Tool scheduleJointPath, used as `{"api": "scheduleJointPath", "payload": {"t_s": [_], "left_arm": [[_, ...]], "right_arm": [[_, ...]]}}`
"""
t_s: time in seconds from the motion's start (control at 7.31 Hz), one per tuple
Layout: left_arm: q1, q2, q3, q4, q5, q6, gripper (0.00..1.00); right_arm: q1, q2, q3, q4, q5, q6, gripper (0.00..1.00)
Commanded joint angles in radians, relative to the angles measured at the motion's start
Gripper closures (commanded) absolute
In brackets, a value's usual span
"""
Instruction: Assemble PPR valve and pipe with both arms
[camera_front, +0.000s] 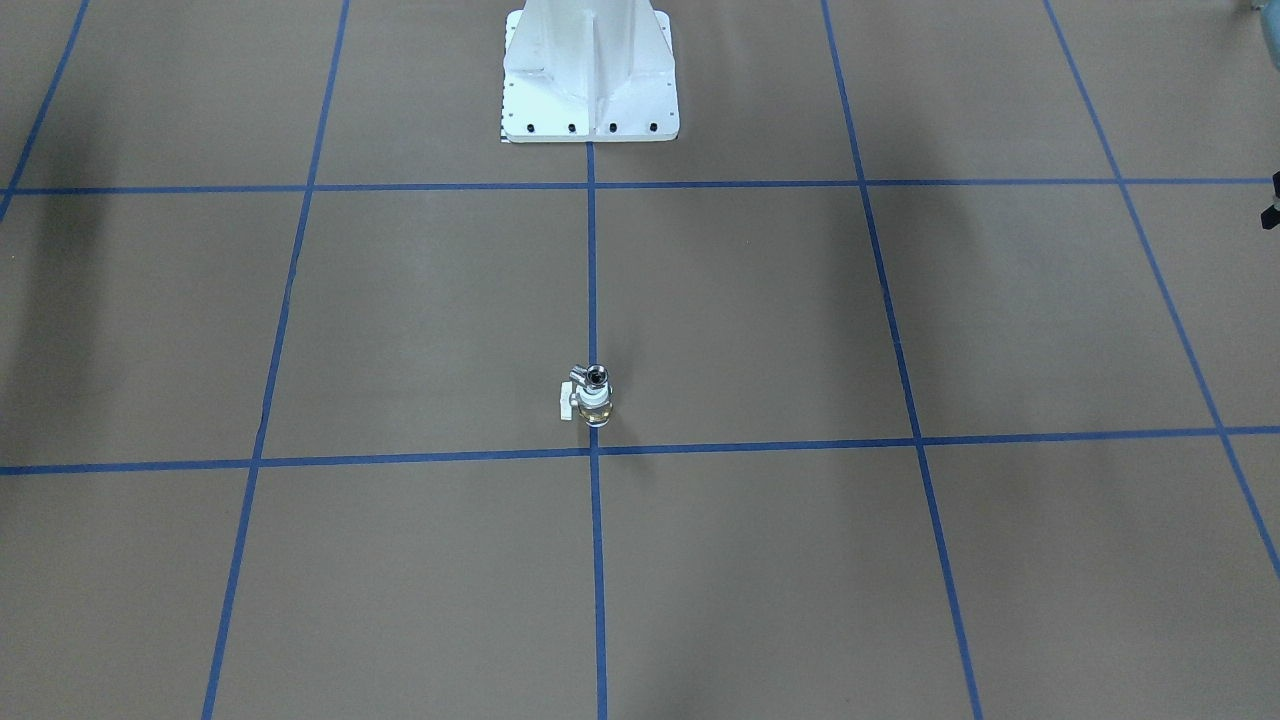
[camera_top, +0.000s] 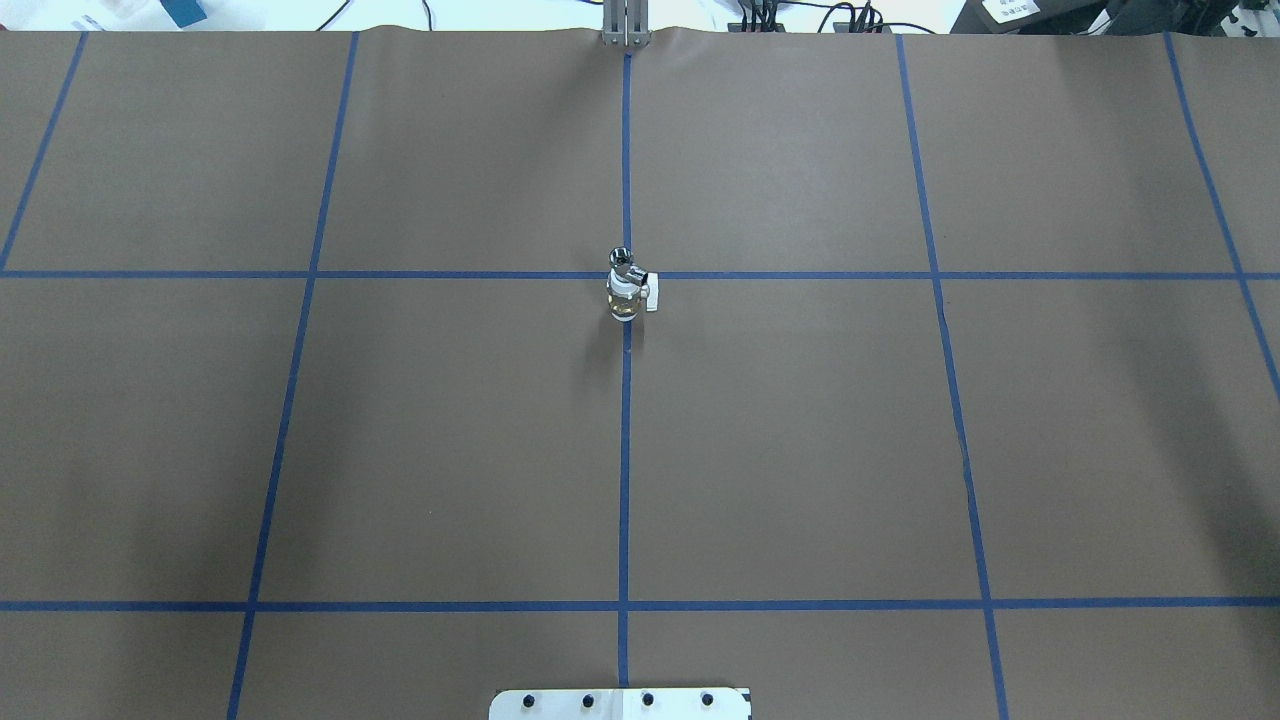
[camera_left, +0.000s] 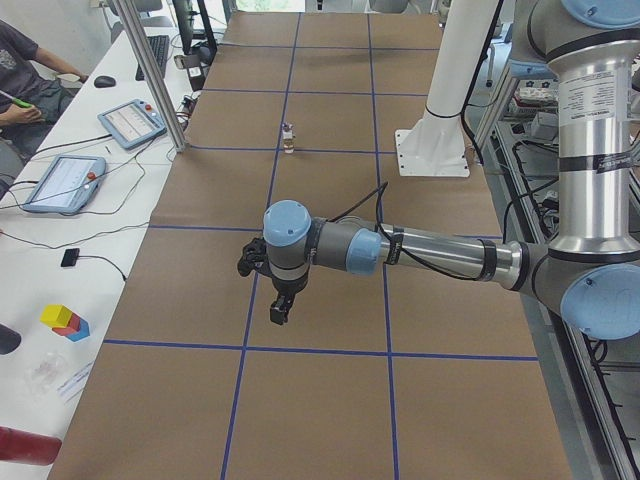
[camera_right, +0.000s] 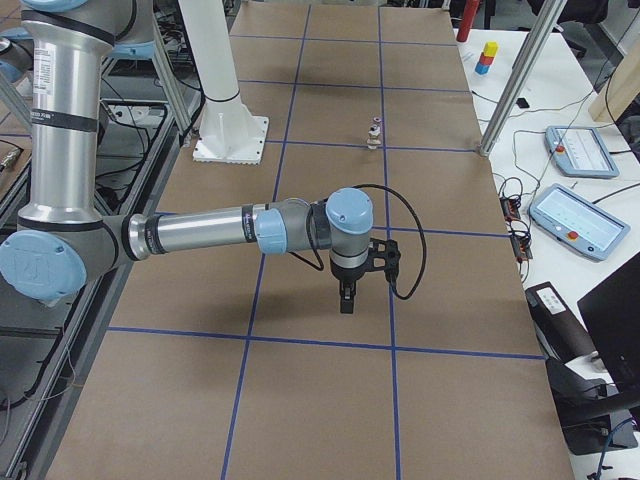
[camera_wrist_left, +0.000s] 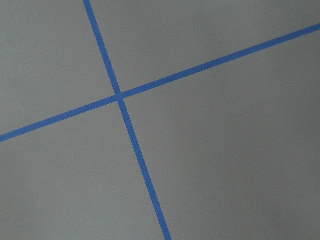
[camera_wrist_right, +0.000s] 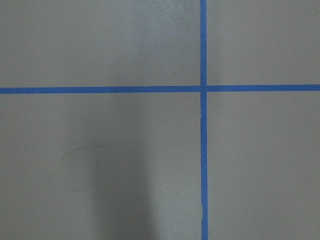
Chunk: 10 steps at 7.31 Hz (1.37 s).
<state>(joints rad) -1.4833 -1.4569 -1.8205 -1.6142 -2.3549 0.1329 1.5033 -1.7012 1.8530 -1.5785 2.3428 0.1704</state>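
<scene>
PPR valve (camera_front: 592, 402) upright on the centre line (camera_front: 592, 280), pipe (camera_front: 594, 377) on top, well apart from left tool (camera_left: 278, 312) and right tool (camera_right: 346, 302) alike; open or closed, can't tell.

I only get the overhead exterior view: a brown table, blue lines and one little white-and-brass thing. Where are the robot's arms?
Observer: Off your picture's sides. The exterior left view shows the left arm stretched low over the table, its left gripper pointing down.
Visitor: And the other one?
Observer: The exterior right view shows the right arm posed likewise, its right gripper hanging over bare table, far from the PPR valve.
Visitor: Are the grippers open?
Observer: I cannot tell from these views. Both wrist cameras show only a crossing of blue tape on the table.
</scene>
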Motion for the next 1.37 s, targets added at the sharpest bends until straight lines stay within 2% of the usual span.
{"api": "scheduleJointPath", "payload": {"t_s": [0.0,0.82,0.96,1.23], "left_arm": [[0.000,0.000,-0.008,-0.003,0.000,-0.149,0.00],[0.000,0.004,0.007,-0.003,-0.020,-0.144,0.00],[0.000,0.004,0.001,-0.003,-0.024,-0.148,0.00],[0.000,0.001,-0.014,-0.003,-0.023,-0.150,0.00]], "right_arm": [[0.000,-0.009,0.003,0.000,-0.002,0.009,0.00],[0.031,-0.014,0.061,0.000,0.018,-0.002,0.00],[0.066,-0.032,0.072,0.003,0.089,-0.006,0.00],[0.066,-0.048,0.083,0.000,0.075,-0.006,0.00]]}}
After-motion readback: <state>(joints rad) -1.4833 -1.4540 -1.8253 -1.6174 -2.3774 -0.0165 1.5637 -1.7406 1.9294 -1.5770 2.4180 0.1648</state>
